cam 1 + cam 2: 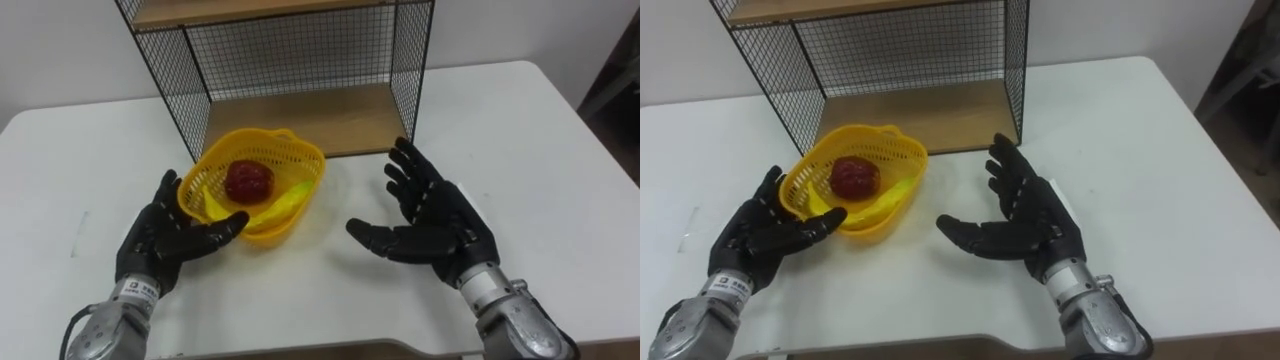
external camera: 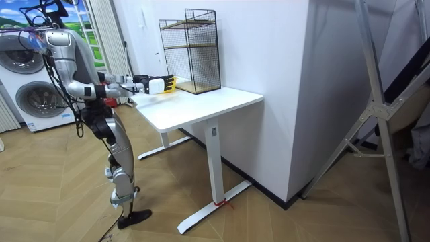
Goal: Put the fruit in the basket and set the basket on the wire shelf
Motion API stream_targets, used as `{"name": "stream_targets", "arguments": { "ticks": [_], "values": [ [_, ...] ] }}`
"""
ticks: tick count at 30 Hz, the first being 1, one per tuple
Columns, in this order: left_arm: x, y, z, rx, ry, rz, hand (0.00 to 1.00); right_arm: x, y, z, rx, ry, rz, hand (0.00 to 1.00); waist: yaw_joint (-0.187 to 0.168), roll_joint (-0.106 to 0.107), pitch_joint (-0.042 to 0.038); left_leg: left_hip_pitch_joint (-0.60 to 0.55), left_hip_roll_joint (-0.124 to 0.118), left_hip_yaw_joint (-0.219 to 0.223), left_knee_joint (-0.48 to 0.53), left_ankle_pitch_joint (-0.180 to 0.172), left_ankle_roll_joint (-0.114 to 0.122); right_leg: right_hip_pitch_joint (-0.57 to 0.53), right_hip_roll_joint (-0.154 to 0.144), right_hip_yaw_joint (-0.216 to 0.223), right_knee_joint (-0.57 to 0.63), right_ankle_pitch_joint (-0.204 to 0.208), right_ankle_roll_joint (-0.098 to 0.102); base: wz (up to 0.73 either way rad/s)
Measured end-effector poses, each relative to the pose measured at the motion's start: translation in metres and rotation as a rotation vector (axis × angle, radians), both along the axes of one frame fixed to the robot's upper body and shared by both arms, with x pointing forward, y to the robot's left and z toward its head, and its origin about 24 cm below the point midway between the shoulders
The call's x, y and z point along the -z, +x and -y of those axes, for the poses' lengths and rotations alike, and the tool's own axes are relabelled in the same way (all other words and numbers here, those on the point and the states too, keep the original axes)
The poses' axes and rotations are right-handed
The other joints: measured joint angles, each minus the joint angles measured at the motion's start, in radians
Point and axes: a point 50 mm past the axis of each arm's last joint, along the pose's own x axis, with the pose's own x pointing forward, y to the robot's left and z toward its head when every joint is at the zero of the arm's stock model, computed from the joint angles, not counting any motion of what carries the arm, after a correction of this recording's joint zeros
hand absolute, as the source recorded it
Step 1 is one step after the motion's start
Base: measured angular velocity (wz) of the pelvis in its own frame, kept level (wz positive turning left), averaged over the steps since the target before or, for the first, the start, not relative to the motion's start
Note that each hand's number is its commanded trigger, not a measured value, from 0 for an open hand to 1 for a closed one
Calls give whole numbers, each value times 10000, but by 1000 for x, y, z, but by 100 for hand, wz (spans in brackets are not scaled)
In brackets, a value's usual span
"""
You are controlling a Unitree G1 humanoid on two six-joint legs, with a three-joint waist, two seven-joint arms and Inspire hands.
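Basket on the table, fruit inside, a hand at each side

Fruit lies in the yellow basket [image 1: 275,148], which stands on the white table [image 1: 560,150] just in front of the wire shelf [image 1: 300,50]. A red fruit [image 1: 248,181] sits in the middle of the basket, and a long yellow fruit [image 1: 283,203] lies against it at its 4 o'clock, along the inner wall. The shelf stands at the basket's 1 o'clock, its open front towards the robot. The basket's far rim is close to the edge of the shelf's lower board [image 1: 310,115], and whether they touch cannot be told. An upper board [image 1: 250,10] runs across the top of the wire frame.

The left hand [image 1: 165,235] is at the basket's 8 o'clock. Its fingers are stretched out along the outer wall and its thumb reaches across the near side of the wall. The hand lies against the basket rather than clenching it. The right hand [image 1: 440,215] is at the basket's 4 o'clock, apart from it, spread wide with the palm turned towards the basket and the thumb pointing at it, holding nothing.

In the room view the robot stands upright at the table's end on the room view's left, both arms held out over the tabletop, with washing machines [image 2: 40,101] behind it
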Motion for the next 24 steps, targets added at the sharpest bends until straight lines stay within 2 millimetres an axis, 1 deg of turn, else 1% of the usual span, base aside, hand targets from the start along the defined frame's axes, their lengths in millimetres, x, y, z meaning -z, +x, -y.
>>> {"name": "stream_targets", "arguments": {
  "ticks": [8,11,13,16,19,24],
  "values": [
    [0,1,1,119,-16,-1,0,9,-2,-1,-132,-78,-538,0,-45,-10,11,-31,0,-14,6,0,1,10,-3,-9,5,0,0,0],
    [-4,3,2,357,73,62,0,15,2,-2,-180,-92,-776,0,-69,-68,50,-65,-1,-25,6,0,1,-10,-1,-20,-1,-1,1,1],
    [-8,8,8,709,75,233,0,17,8,-4,-247,-50,-903,0,-69,-129,81,-123,-1,-61,22,0,1,-29,-1,-34,-20,-1,1,4],
    [-11,10,17,1262,-11,432,0,14,12,-6,-328,-52,-782,0,-70,-181,65,-178,-1,-82,41,0,1,-32,-5,-58,-30,-1,1,0],
    [-14,14,25,1808,-111,622,0,13,15,-7,-396,-66,-716,0,-57,-251,72,-237,0,-99,129,0,1,-78,-12,-72,-28,-1,1,0],
    [-19,20,31,2287,-213,835,0,14,17,-7,-344,-107,-797,0,-44,-275,72,-331,0,-101,180,0,1,-157,-17,-72,-7,-1,0,0]
  ]
}}
